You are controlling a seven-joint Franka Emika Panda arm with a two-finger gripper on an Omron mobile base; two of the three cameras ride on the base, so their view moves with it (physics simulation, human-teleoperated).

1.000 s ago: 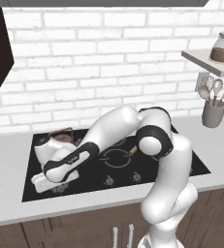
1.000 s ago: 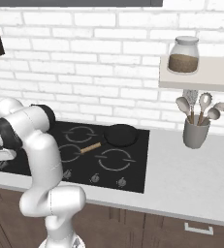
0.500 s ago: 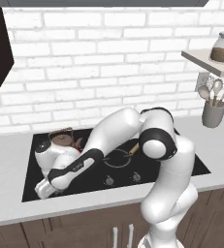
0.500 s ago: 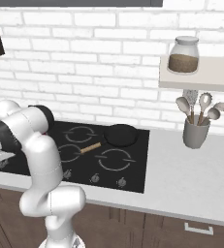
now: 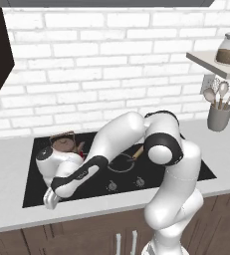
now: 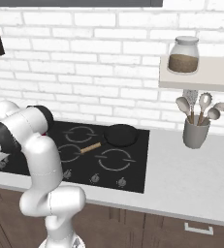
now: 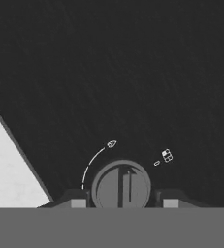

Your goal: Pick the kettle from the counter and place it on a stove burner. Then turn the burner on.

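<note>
With the kettle (image 5: 63, 144) already sitting on the stove (image 5: 37, 191) at its back-left corner, what's left is the knob. Can't confirm from the left base view that it's centred on a ring, since the arm covers much of that area.

The gripper (image 7: 120, 202) is down at the stove's front-left edge. Hand view shows the two finger tips (image 7: 77, 199) either side of a round knob (image 7: 121, 186), apart and not pinching it. So: open, straddling, no grip yet.

Risks as I judge them:
- Wrong knob. This is the leftmost one near the counter (image 7: 9, 174) edge, and the tiny burner icon beside it is too small to read. If it maps to a different ring, the kettle stays cold.
- Slip. Knob is low and smooth-looking; closing off-centre or across the ridge rather than along it could let the fingers skate round without turning it.
- Pressing too low could jam the tips on the glass.
- Arm is folded hard over the stove, forearm close to the kettle in the left base view. Wrist rotation could swing the elbow and nudge it.
- Frying pan (image 6: 121, 135) and its wooden handle (image 6: 90, 147) are well to the right, so no concern there.
</note>
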